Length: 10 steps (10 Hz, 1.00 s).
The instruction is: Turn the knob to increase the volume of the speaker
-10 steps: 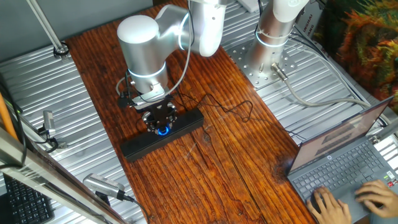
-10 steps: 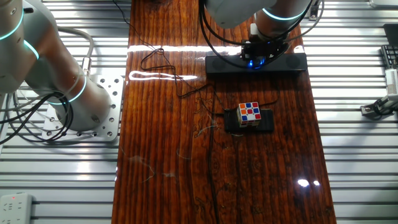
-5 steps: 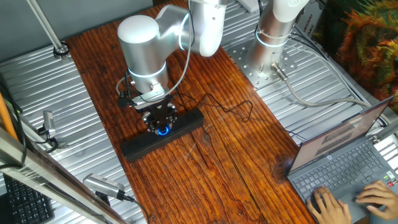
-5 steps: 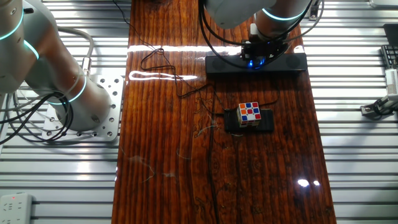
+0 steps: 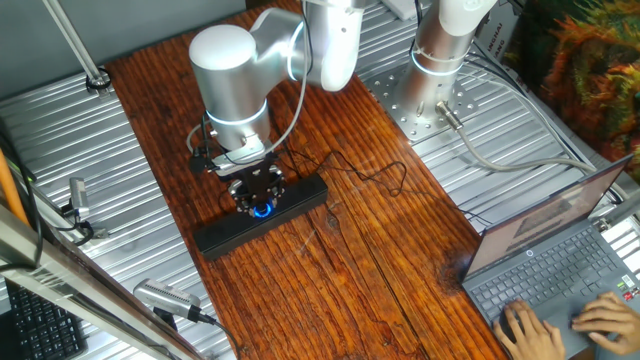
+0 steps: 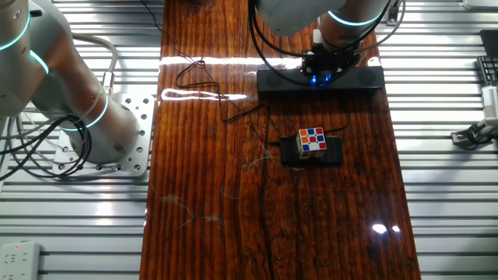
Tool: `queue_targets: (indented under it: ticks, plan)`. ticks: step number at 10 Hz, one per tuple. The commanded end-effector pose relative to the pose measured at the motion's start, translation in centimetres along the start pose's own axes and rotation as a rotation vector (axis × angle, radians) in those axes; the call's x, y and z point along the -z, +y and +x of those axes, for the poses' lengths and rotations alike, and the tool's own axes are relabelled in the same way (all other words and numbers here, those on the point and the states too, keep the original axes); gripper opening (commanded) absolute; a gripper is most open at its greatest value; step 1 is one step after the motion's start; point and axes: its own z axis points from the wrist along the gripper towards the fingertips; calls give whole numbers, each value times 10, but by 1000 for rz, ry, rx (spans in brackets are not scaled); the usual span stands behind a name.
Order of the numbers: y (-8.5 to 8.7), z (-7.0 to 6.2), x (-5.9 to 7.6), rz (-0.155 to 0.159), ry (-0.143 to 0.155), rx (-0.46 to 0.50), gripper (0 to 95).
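We're down on the knob midway along the speaker on the bench, fingers around it though we can't tell their grip, so twist slowly, staying centred.

Long slim black speaker flat on wooden tabletop, blue-lit knob at its middle

A dark, glossy wooden tabletop with bright light reflections lies on ribbed metal benching, with an open laptop at one edge and a white power strip nearby.
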Motion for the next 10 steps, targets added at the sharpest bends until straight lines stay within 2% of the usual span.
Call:
queue_targets:
  ticks: [1,9,10]
  plan:
    - [0,0,0,1,4,-4,190]
    - [0,0,0,10,9,-30,190]
    - [0,0,0,13,8,-32,0]
